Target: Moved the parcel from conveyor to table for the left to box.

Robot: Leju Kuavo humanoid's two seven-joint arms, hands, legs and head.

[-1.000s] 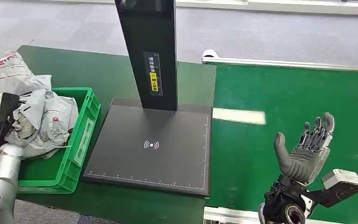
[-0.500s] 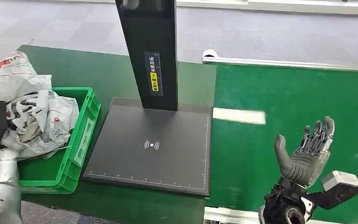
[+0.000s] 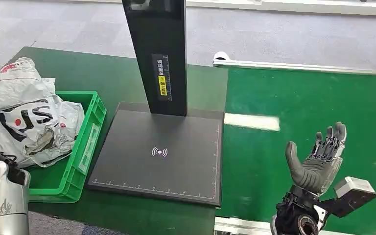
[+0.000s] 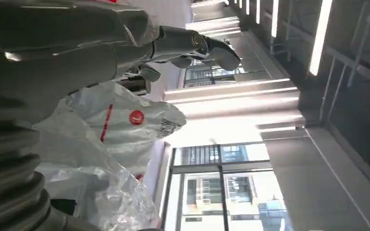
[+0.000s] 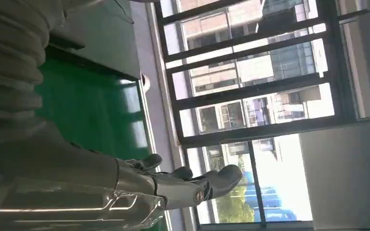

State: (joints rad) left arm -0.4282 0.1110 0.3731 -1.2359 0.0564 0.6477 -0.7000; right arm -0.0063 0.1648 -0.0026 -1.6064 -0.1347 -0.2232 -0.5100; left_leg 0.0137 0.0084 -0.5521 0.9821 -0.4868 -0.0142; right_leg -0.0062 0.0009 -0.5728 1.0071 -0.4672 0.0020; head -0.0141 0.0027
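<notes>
Both hands hold nothing: right hand spread over conveyor; left hand above parcels.

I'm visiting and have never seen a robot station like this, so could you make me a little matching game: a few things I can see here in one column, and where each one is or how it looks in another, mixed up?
Things:
1. grey parcel bags
2. black scanner pad
3. right hand
4. green conveyor belt

Descriptions:
A. held open, palm up, holding nothing
B. heaped in the green crate at the left
C. lies flat in the middle, with a tall black post rising at its back edge
D. runs along the right side, with nothing lying on it

Pairs: 1-B, 2-C, 3-A, 4-D
</notes>
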